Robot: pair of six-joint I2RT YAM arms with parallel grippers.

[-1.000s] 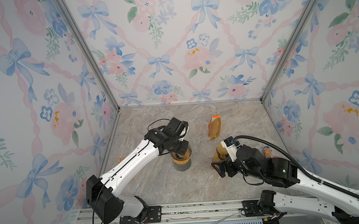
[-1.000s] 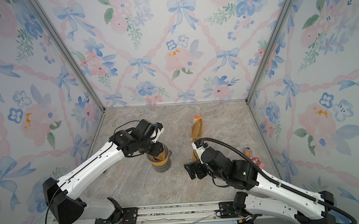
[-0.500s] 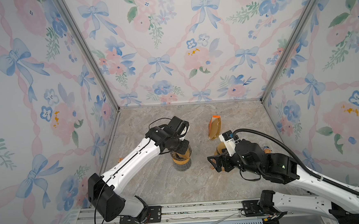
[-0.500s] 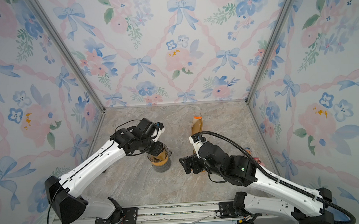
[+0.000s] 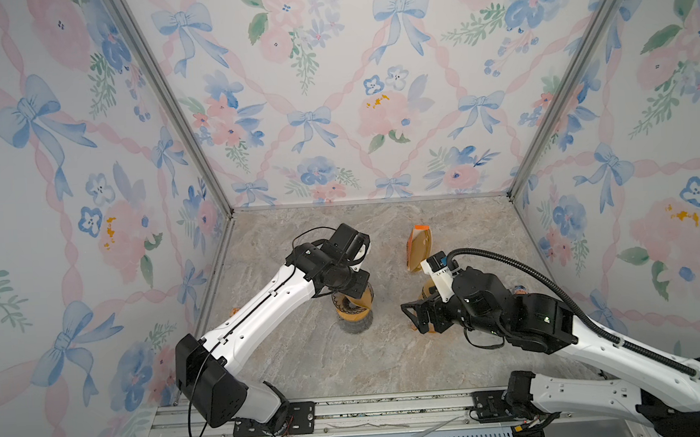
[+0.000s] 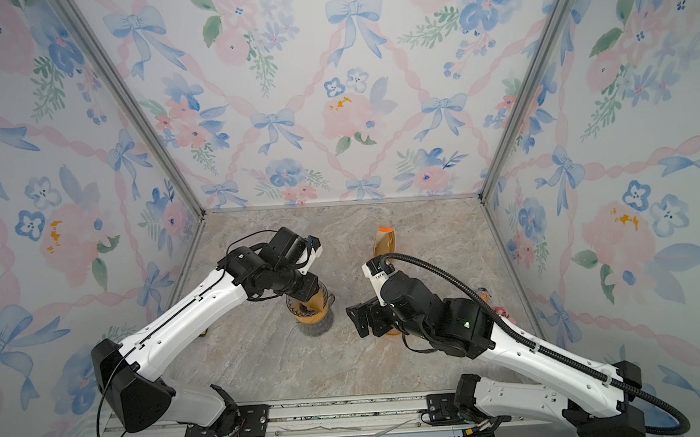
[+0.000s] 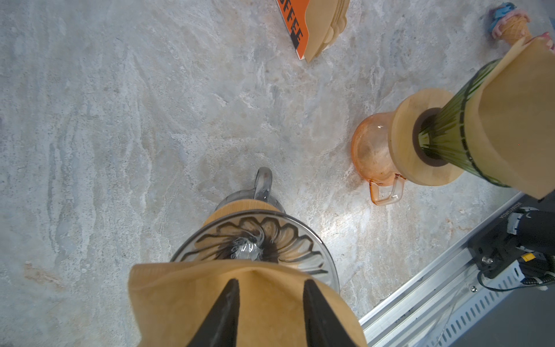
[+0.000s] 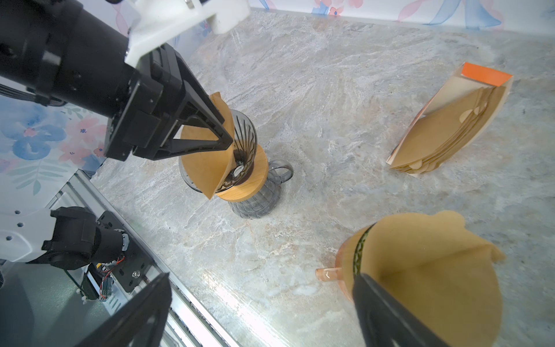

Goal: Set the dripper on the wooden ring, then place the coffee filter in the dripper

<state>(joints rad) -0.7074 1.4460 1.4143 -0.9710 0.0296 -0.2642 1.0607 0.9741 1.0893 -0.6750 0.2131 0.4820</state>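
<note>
Two tools over grey marbled worktop (image 8: 330,90). Entry one: left tool (image 8: 226,130), jaws part-closed, pinching brown paper cone coffee filter (image 8: 204,156); filter tilted against near rim of clear ribbed glass dripper (image 8: 244,141) on wooden collar and grey glass carafe (image 8: 258,201); seating unclear. Entry two: right tool (image 8: 262,276), jaws spread wide, empty, beside paper-lined green glass dripper (image 7: 444,135) on orange carafe (image 7: 372,150). Orange-labelled filter pack (image 8: 444,126) well apart.

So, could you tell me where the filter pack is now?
In both top views the filter pack sits right of centre, beyond the green dripper.
</note>
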